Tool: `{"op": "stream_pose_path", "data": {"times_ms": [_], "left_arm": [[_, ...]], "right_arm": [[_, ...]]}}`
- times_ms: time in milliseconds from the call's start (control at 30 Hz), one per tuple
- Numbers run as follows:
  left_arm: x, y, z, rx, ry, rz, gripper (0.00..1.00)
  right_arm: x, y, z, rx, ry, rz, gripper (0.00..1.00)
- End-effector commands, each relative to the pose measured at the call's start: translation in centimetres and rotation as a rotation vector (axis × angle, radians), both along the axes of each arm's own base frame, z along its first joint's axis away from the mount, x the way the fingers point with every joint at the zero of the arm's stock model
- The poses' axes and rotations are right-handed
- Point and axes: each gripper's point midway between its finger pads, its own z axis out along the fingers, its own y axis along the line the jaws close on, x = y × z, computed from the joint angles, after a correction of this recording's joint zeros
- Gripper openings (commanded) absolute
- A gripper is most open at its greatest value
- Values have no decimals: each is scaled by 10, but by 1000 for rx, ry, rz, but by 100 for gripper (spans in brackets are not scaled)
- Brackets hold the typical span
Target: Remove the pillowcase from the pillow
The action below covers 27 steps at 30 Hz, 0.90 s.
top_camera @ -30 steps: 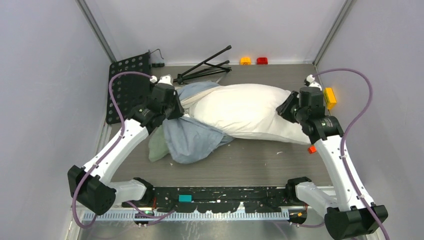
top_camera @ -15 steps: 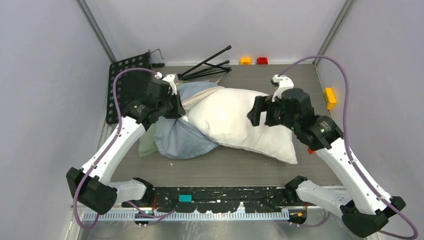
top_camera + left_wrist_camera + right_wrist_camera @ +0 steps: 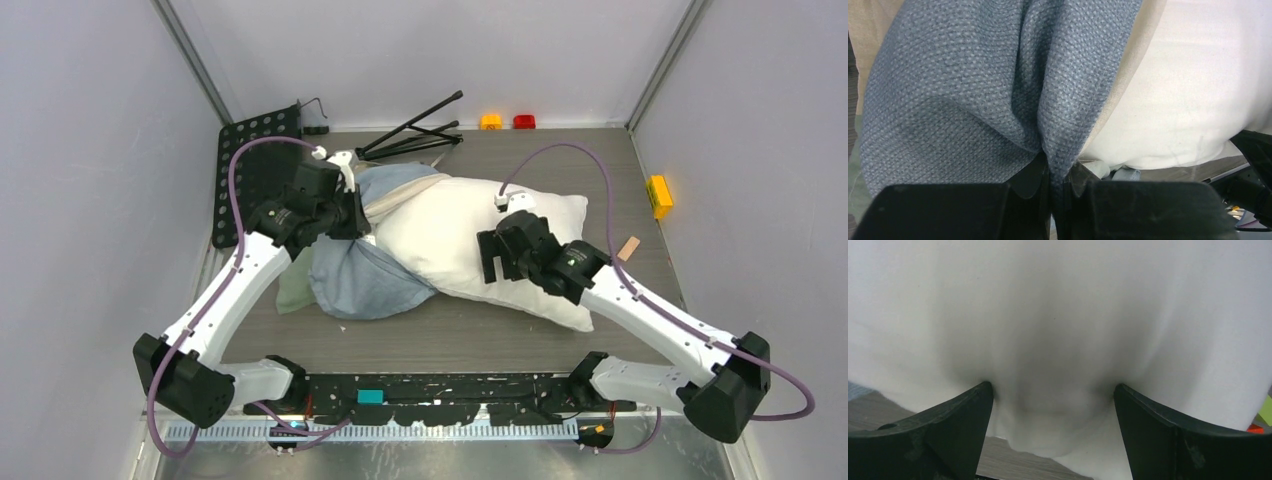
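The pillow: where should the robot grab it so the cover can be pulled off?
Probably the bare white body of the pillow, away from the pillowcase bunched at its left end, coming from the right. It is plump and soft, so the open right gripper can pinch a fold.

1. The pillowcase (image 3: pixel 973 90) is matt blue-grey cloth with a coarse, pebbly weave; the strip at its edge is plainer cream cloth.
2. The pillow (image 3: pixel 1058 315) is smooth, fine-woven white cloth, matt.
3. The left pincer (image 3: pixel 1057 170) and right pincer (image 3: pixel 1053 390) are black plastic, dull with a faint sheen.
4. The table (image 3: pixel 480 330) shows grey-brown wood grain, matt.
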Motion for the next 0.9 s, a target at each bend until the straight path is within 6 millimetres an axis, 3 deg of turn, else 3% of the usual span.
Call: {"op": "stream_pose_path", "data": {"times_ms": [0, 100, 167, 233, 333, 400, 467, 633, 700, 767, 867], "left_arm": [[6, 2, 25, -11, -73, 0, 10], [4, 3, 25, -7, -70, 2, 10], [5, 4, 25, -1, -74, 4, 10], [6, 5, 25, 4, -77, 8, 10], [7, 6, 28, 8, -81, 13, 11], [8, 6, 32, 9, -89, 15, 12], [11, 8, 38, 17, -105, 17, 13], [29, 13, 64, 66, -171, 35, 15], [39, 12, 75, 76, -196, 44, 16], [43, 7, 84, 63, -204, 31, 32], [37, 0, 95, 14, -181, 24, 73]], "right_arm": [[21, -8, -21, -46, -47, -132, 94], [31, -10, -33, -104, -33, -182, 93], [38, -9, -32, -117, -46, -197, 86], [44, -3, -26, -94, -66, -192, 68], [46, 12, -9, -3, -91, -150, 29], [43, 22, 7, 66, -94, -118, 10], [37, 28, 28, 131, -100, -98, 1], [31, 32, 101, 306, -140, -87, 0], [39, 30, 115, 389, -79, -119, 0], [52, 29, 119, 506, 11, -155, 0], [71, 39, 122, 686, 86, -222, 0]]}}
